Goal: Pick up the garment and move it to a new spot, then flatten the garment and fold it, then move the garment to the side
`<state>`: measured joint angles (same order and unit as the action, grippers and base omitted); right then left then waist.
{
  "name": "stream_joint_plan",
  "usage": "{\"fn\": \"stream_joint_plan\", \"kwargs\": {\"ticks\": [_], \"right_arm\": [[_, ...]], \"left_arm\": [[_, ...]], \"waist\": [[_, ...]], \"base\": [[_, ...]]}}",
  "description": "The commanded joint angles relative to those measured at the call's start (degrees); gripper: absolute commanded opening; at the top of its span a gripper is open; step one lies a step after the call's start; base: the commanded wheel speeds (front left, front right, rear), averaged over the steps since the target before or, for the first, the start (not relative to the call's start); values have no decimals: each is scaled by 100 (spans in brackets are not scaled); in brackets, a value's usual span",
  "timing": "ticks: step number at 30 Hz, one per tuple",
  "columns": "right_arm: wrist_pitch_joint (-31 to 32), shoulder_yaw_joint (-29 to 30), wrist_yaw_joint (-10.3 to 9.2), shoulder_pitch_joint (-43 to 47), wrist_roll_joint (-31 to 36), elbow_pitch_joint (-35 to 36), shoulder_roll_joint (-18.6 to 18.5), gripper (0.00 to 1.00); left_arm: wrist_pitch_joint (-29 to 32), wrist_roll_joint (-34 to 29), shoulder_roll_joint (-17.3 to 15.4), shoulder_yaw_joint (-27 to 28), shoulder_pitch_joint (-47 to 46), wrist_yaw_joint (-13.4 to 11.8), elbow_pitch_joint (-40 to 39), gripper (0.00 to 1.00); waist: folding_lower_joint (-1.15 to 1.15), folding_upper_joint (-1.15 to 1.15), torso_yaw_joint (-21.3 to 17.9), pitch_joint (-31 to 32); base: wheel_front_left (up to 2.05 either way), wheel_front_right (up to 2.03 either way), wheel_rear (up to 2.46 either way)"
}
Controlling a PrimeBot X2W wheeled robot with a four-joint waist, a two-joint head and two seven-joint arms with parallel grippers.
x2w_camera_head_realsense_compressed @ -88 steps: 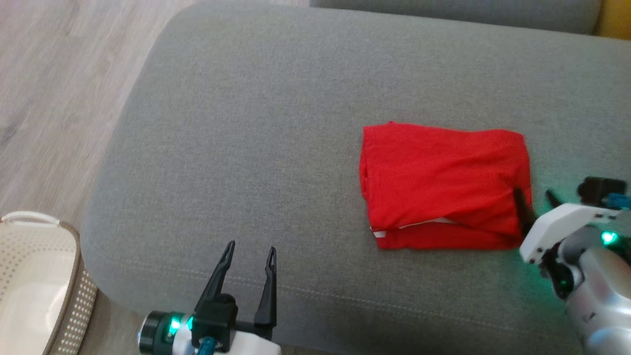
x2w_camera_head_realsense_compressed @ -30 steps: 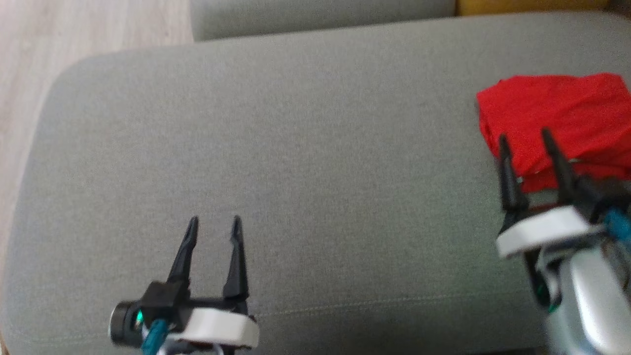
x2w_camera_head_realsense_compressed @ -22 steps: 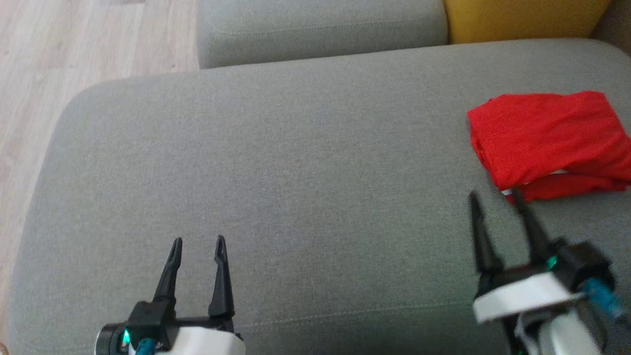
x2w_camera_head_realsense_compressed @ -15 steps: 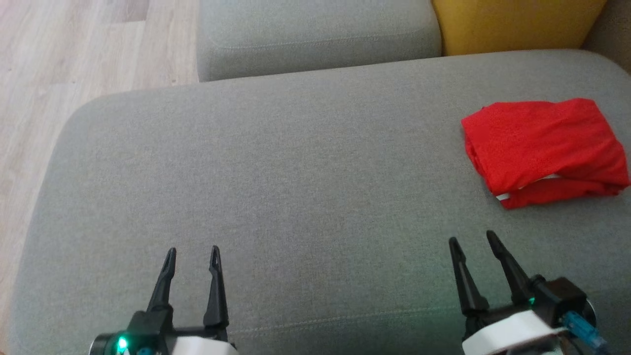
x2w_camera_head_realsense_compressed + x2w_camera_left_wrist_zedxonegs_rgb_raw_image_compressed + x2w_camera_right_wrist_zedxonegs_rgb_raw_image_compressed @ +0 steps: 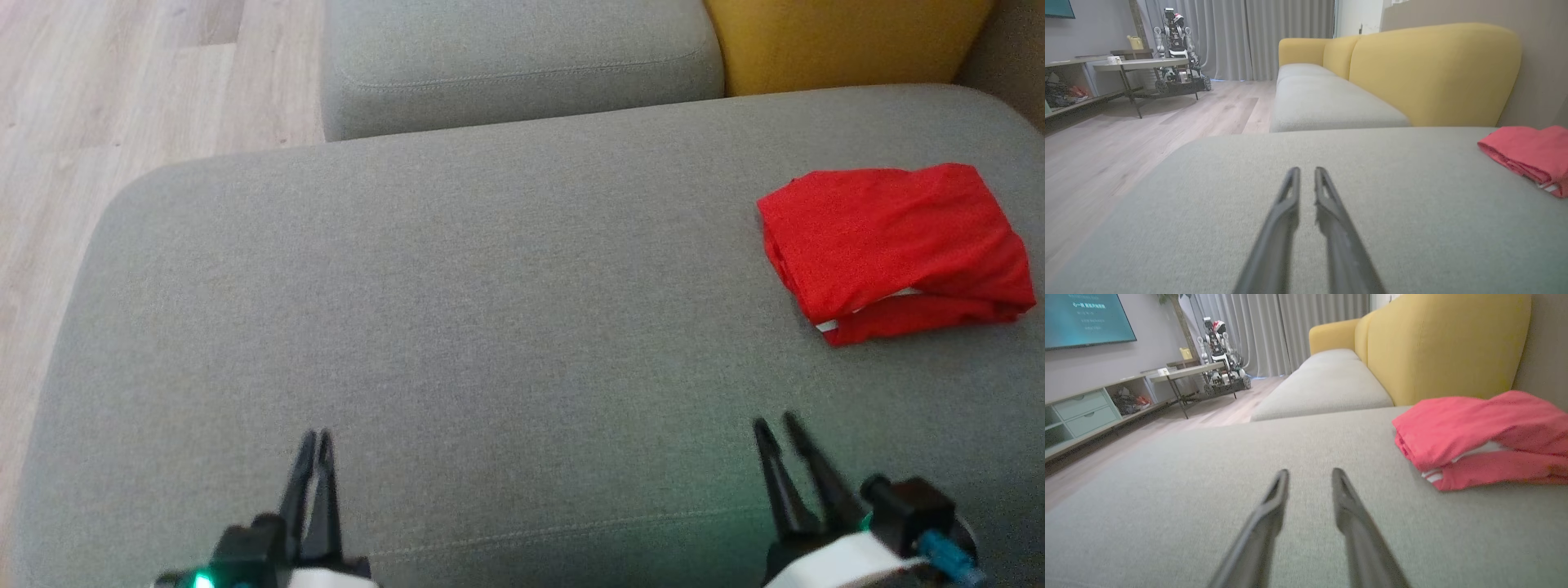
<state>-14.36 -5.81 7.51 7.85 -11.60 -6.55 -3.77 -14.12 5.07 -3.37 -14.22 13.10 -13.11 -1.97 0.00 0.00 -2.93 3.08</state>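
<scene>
Folded red garment (image 5: 894,245) is lying at the right end of the sofa seat (image 5: 457,310), well apart from both claws. Left claw (image 5: 317,438) is hovering nearly pinched, empty. Right claw (image 5: 775,421) is gaping slightly wider, empty. Garment is looking light and limp, and its layers could slide apart, so pinching the stacked near edge through every layer is probably safest.

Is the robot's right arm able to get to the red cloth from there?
Probably yes. The red cloth lies ahead of the right gripper, slightly to its right, with only bare grey cushion between them. The gripper holds nothing.
</scene>
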Motion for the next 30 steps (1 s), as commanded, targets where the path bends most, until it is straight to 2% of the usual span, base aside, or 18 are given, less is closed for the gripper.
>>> {"fn": "stream_joint_plan", "kwargs": {"ticks": [1,30], "right_arm": [[6,-11,0,37,-31,-128,0,0],[361,128,0,-284,-1959,-263,-85,0]], "left_arm": [[1,31,0,-2,39,-2,104,0],[352,2110,-96,325,-406,466,458,0]], "waist": [[0,0,0,-4],[0,0,66,-74]], "base": [[0,0,0],[0,0,0]]}}
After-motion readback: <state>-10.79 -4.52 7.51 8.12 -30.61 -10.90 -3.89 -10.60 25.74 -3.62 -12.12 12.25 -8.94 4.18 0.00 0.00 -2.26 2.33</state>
